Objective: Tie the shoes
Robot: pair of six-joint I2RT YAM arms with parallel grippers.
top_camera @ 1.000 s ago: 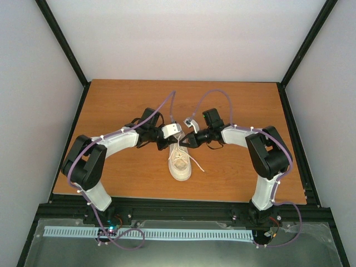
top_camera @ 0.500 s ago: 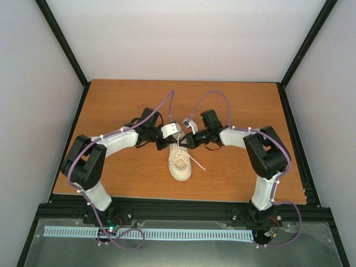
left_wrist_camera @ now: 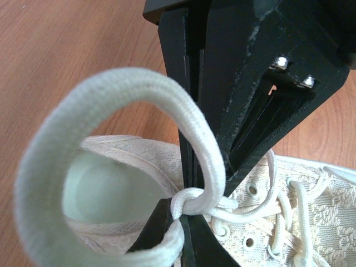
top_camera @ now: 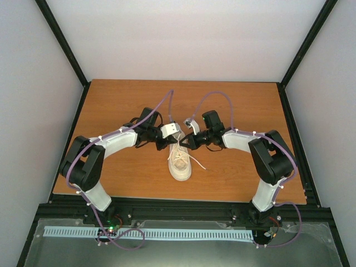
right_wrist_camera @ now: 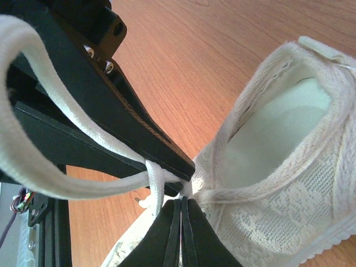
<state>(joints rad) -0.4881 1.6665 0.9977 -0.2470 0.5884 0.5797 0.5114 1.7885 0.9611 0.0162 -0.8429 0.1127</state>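
A cream low-top sneaker lies mid-table, toe toward me. Both grippers meet over its tongue end. My left gripper is shut on a white lace loop that arcs up from a knot at its fingertips; the gripper also shows in the left wrist view. My right gripper is shut on the other lace loop right beside the shoe's opening, and it also shows in the right wrist view. Each wrist view shows the other gripper's black fingers crossing close by. A loose lace end trails right of the shoe.
The wooden table is bounded by a black frame and white walls. Purple cables arch above both wrists. The shoe's eyelets and crossed laces show in the left wrist view.
My right arm's elbow has shifted slightly right and its gripper has closed. The left arm and the shoe have stayed put.
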